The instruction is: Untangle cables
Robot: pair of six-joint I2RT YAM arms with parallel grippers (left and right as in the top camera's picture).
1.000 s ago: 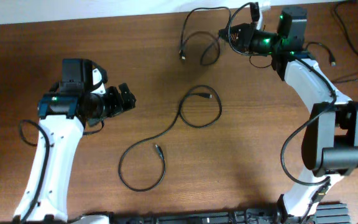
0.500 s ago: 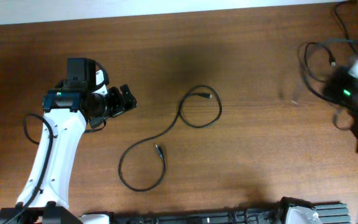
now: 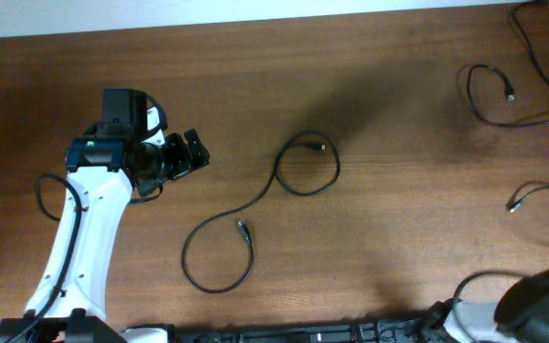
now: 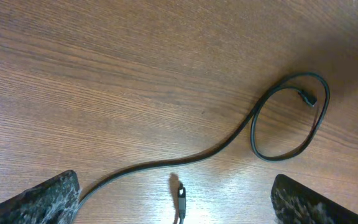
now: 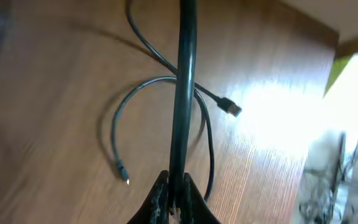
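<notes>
Overhead and wrist views of a cable-untangling task, judged well advanced. 1 centre cable lies alone in the middle of the table, touching no other cord; it curls into 1 closed loop toward the far edge and 1 open curl toward the near edge, with both plug ends free. The left gripper hovers to the left of it with its fingers spread wide and nothing between them. 2 further cords lie apart from each other on the right: a far-right cable near the far right corner and a right-edge cable partly running off the right edge. The right gripper is out of the overhead view; its wrist view shows the fingertips pinched tight on a held cable. Beneath that, a USB-plug cord and a small-plug cord appear to cross, although the held cable hides the crossing. What probably remains is parting those 2 cords and laying down the held cable.
</notes>
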